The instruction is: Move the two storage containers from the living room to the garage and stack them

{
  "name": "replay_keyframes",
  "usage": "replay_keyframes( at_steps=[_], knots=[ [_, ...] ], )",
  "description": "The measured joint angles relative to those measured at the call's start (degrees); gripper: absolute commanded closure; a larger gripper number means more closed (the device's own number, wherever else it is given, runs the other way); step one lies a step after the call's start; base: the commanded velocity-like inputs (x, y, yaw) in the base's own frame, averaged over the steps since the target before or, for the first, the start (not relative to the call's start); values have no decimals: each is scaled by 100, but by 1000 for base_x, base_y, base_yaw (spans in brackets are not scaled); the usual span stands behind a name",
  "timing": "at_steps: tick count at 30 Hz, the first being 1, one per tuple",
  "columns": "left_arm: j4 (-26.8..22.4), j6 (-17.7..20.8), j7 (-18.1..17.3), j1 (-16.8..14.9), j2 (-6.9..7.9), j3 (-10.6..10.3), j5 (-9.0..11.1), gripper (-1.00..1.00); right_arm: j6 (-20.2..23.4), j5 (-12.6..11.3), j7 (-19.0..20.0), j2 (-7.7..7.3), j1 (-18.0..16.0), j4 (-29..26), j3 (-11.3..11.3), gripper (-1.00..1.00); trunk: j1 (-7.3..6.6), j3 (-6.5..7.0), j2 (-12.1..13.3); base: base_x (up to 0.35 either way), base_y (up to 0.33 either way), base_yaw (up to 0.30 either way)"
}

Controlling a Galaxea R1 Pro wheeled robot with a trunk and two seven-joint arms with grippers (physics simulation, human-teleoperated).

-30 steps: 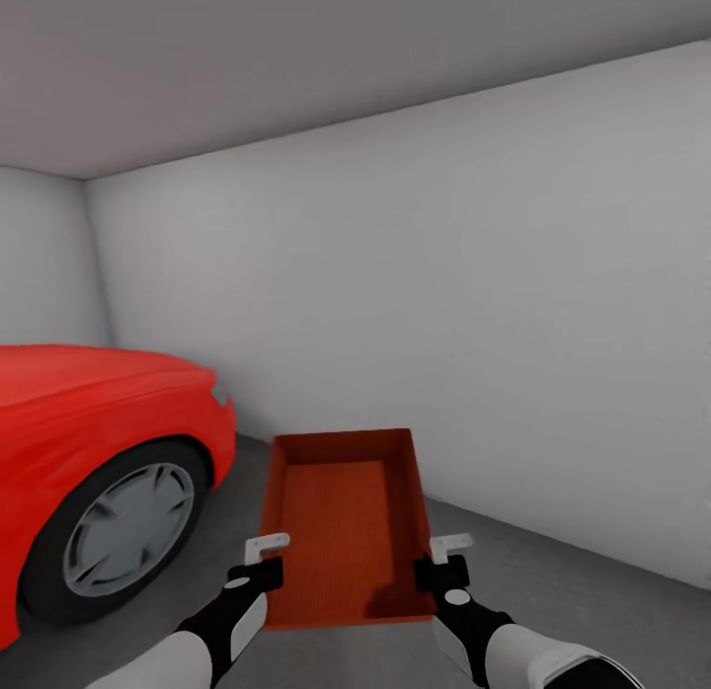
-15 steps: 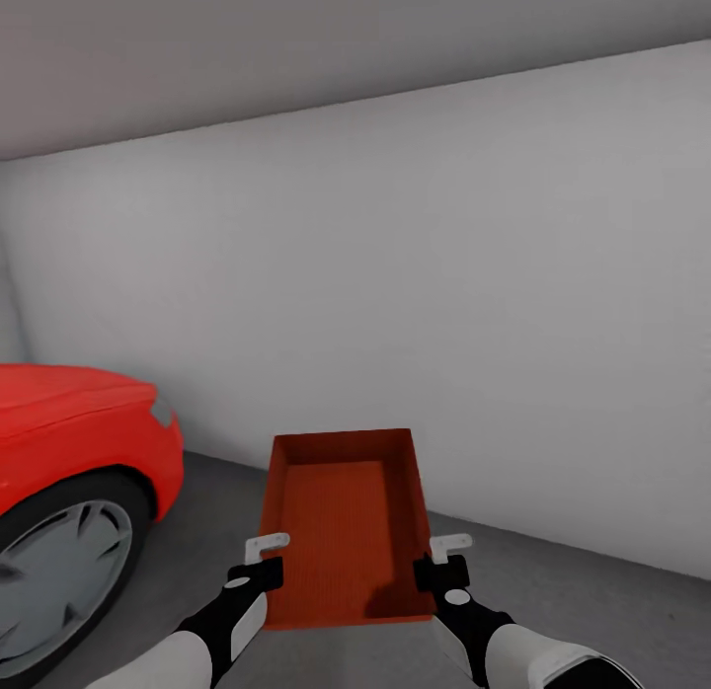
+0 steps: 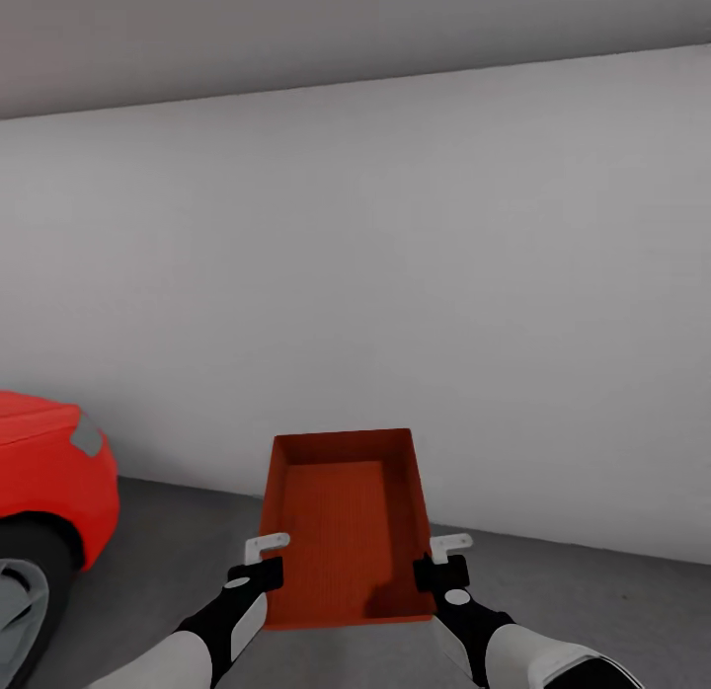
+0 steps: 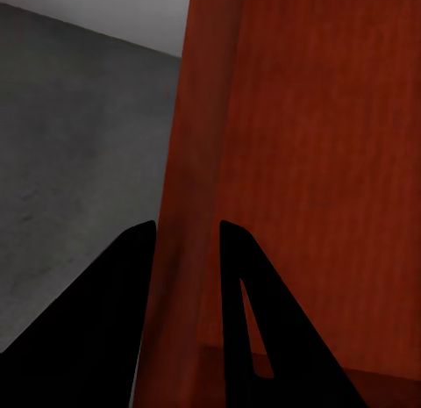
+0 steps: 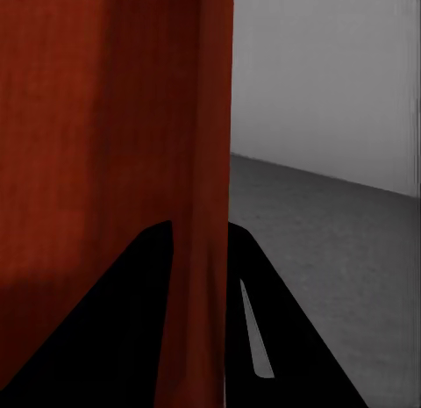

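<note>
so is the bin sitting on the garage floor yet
No, the storage container is held above the floor, the left gripper and right gripper each clamped on a side wall.

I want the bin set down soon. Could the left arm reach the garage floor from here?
Probably, but not freely: the left gripper is shut on the storage container, shared with the right gripper. The floor below looks bare, so both arms must lower together.

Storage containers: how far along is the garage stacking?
Done: the robot is in the garage, by the red car. In hand: one storage container, left tool and right tool clamping its side walls. Left: setting it on the concrete floor and stacking.
</note>
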Motion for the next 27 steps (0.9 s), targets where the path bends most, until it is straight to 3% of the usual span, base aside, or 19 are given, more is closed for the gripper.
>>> replay_keyframes(
  at_steps=[13, 20, 27],
  knots=[
    [-1, 4, 3, -3, -1, -2, -1, 100, 0, 0, 2, -1, -1, 0, -4, 100, 0, 0, 0, 287, 71, -272],
    [-2, 4, 14, 0, -5, -4, 0, 100, 0, -3, 10, -4, 0, 2, -4, 100, 1, 0, -1, 275, 7, -33],
    [-4, 14, 13, 0, -4, -4, -5, 100, 7, -3, 11, -4, 0, 1, -6, 100, 2, 0, 1, 47, 0, -2]
  ],
)
